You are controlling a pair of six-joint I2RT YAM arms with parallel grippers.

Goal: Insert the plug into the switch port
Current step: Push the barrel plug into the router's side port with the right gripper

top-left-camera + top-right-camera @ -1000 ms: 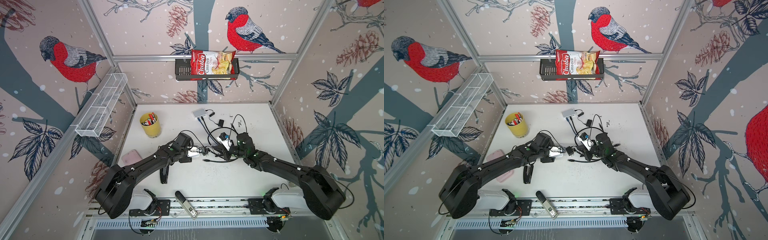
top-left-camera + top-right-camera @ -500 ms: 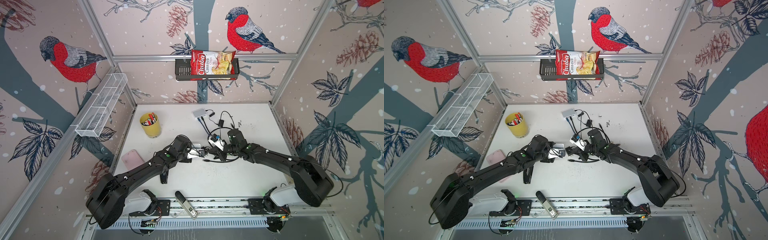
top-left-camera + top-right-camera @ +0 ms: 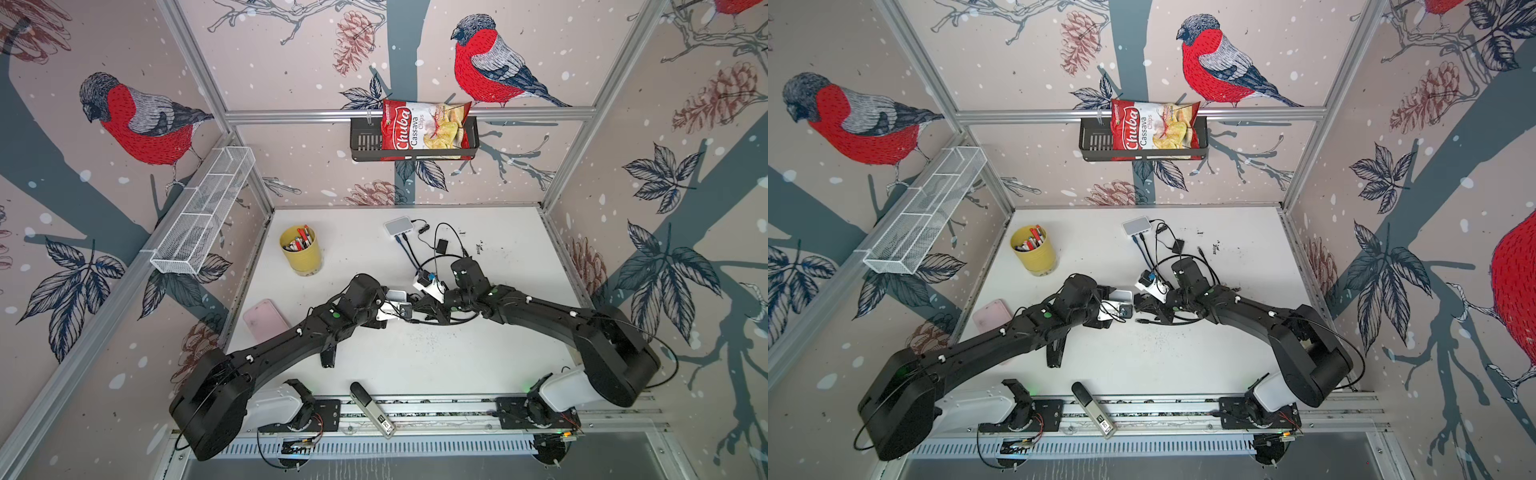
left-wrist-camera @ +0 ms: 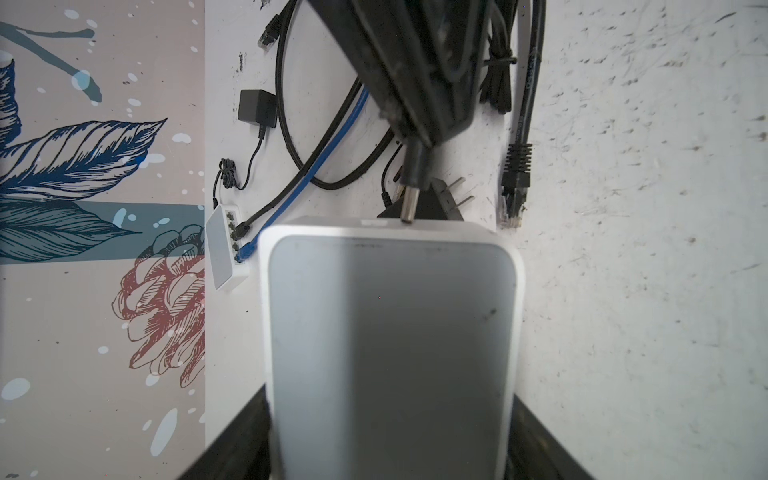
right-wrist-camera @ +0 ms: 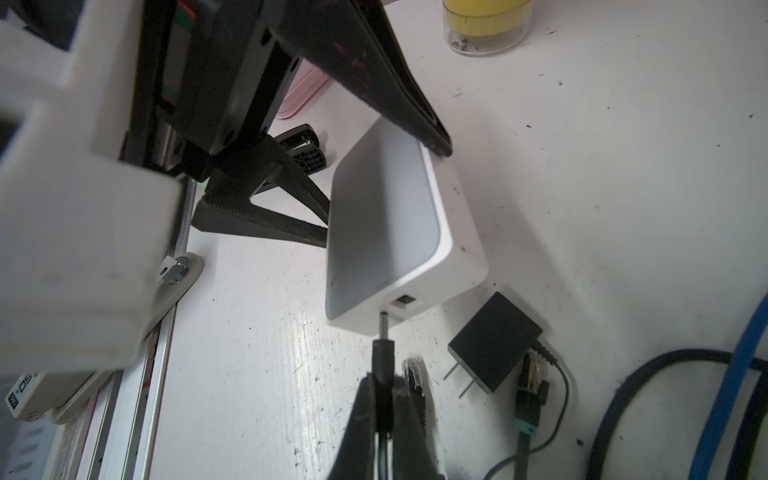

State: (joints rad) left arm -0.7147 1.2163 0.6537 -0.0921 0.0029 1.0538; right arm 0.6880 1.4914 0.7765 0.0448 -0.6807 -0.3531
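In both top views, the light white switch (image 3: pixel 395 295) is held by the left gripper (image 3: pixel 402 302), jaws spread wide. In the left wrist view, the barrel plug (image 4: pixel 412 183) is seen with its tip at the switch's port face. In the right wrist view, its stiff sleeve, judged the best hold, is pinched by the closed right gripper (image 5: pixel 384 388).

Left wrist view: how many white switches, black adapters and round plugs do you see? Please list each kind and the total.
Switches: 2 (near switch, far switch)
Adapters: 2 (near adapter, far adapter)
Plug: 1
Total: 5
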